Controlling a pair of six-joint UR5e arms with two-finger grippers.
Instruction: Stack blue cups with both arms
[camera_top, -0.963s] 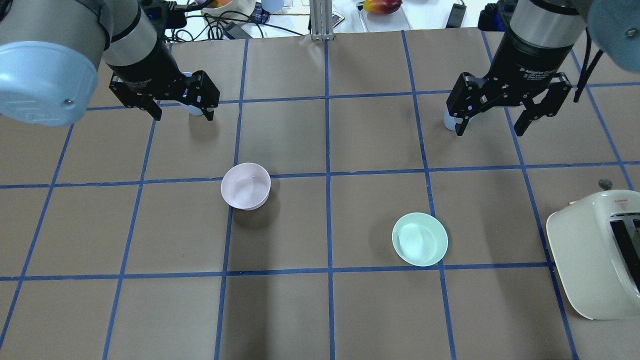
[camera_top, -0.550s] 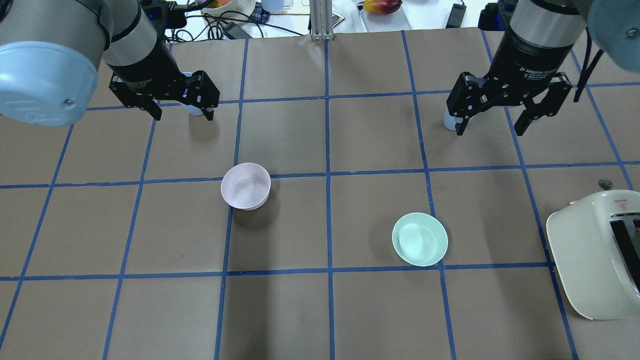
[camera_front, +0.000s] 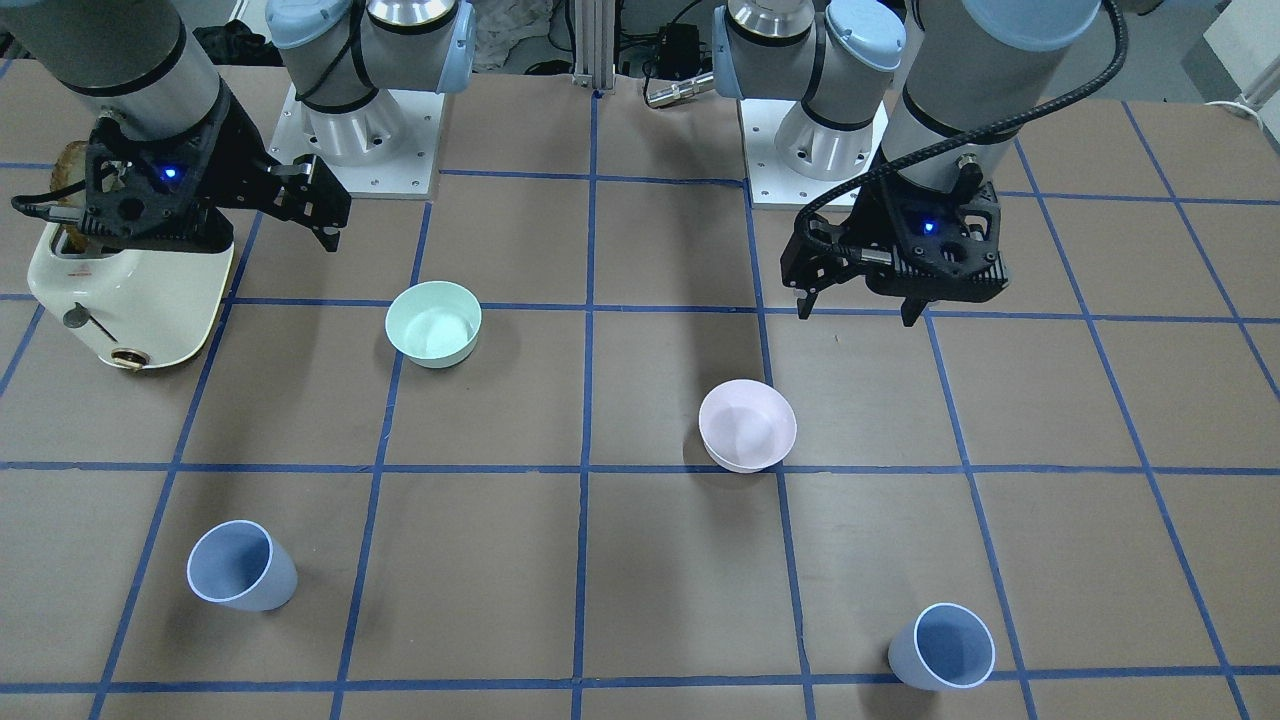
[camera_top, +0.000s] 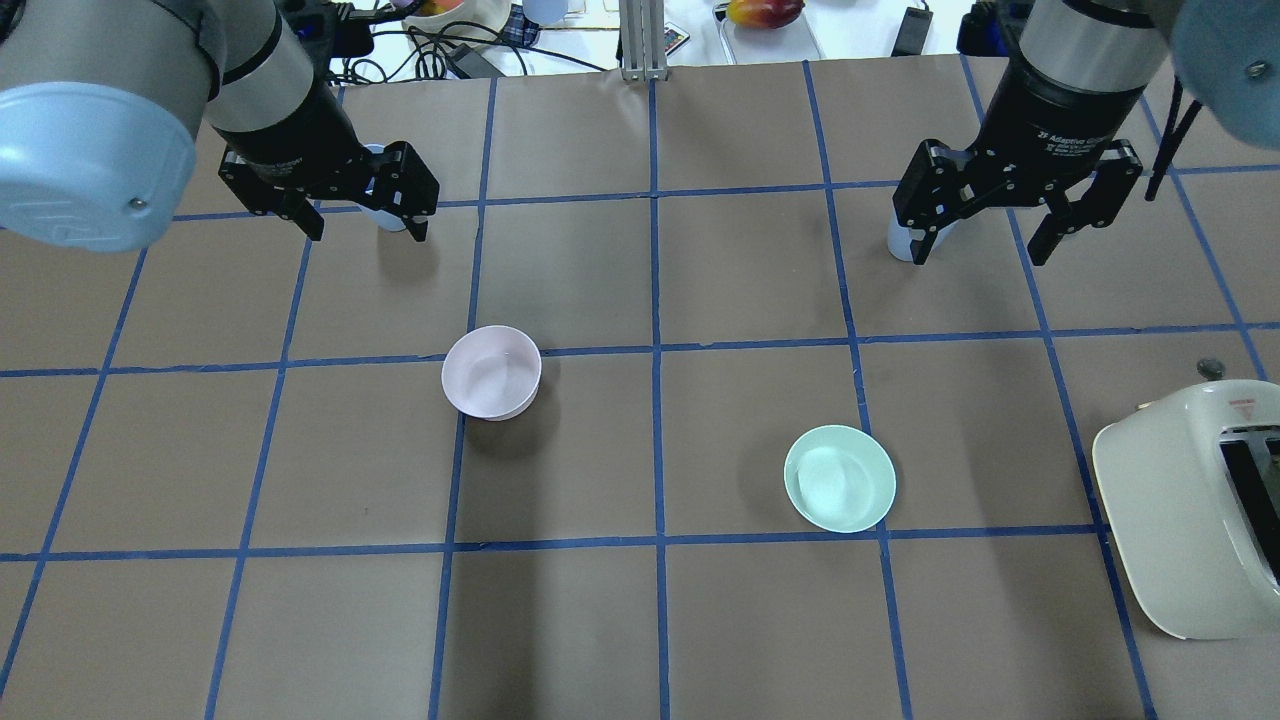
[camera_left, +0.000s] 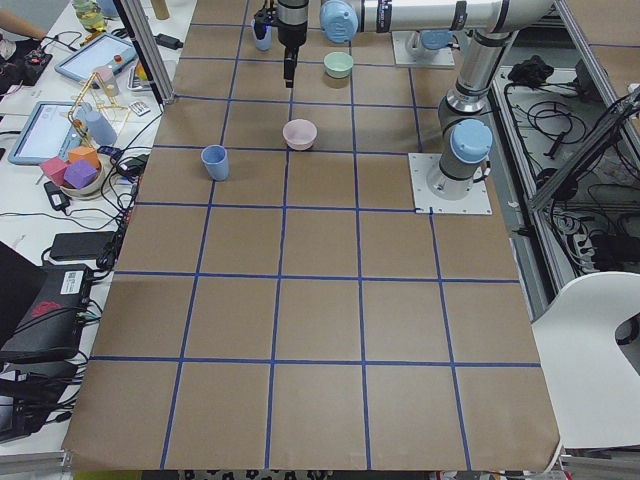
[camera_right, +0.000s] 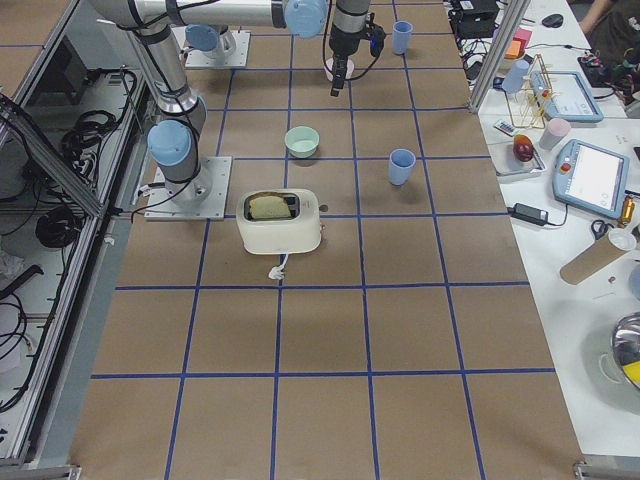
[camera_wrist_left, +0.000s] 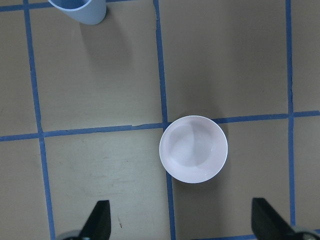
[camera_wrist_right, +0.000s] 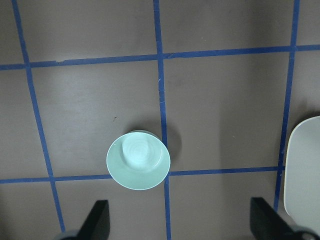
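RISK: a descent from here would meet a bowl, not a cup; the pink bowl lies below the left gripper and the green bowl below the right gripper (each centred in its wrist view) | TOOLS: both jaws spread wide, holding and touching nothing | CUPS: one blue cup and the other cup stand upright, well apart, on the table's far side.
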